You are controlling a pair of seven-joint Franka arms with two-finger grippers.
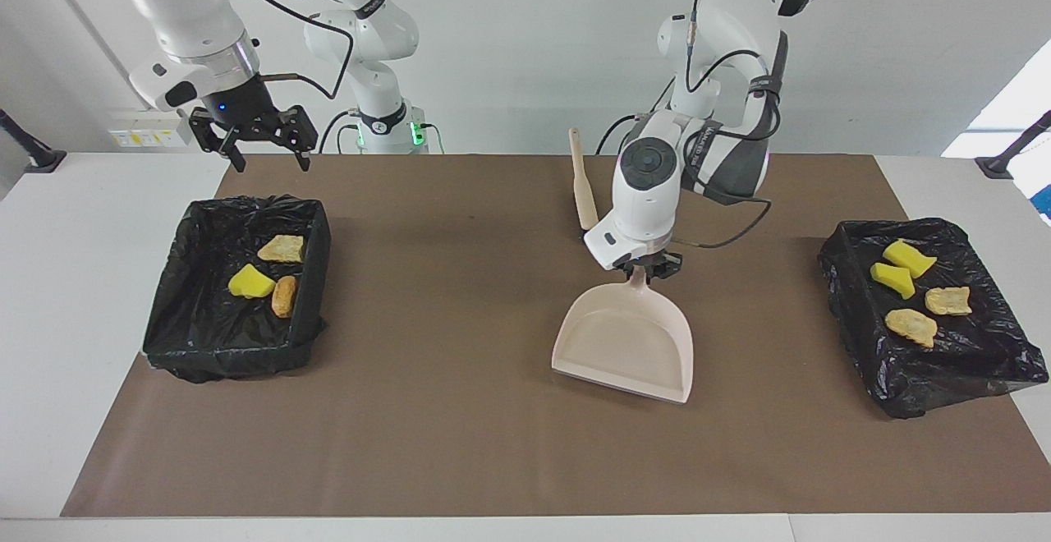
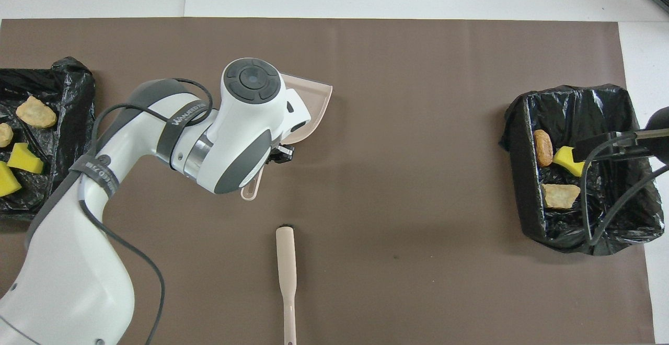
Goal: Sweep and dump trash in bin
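Inside two black-lined bins (image 1: 862, 312) (image 1: 312, 279) at the table's ends, the trash (image 1: 911, 326) is lying, seven pieces. We are clamping our left gripper (image 1: 648, 268) on the dustpan (image 1: 626, 345) handle mid-table, pan mouth toward six o'clock in the facing view, brush (image 2: 286, 261) nearby. Our right gripper (image 1: 261, 150) is hovering open, waiting.

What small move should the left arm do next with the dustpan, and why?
Probably lower the dustpan to the mat, then open the left gripper. It is shut on the handle of the dustpan, which looks empty and is held above the mat in the middle of the table, beside the brush. All trash lies in the two bins. The right gripper waits open above the other bin.
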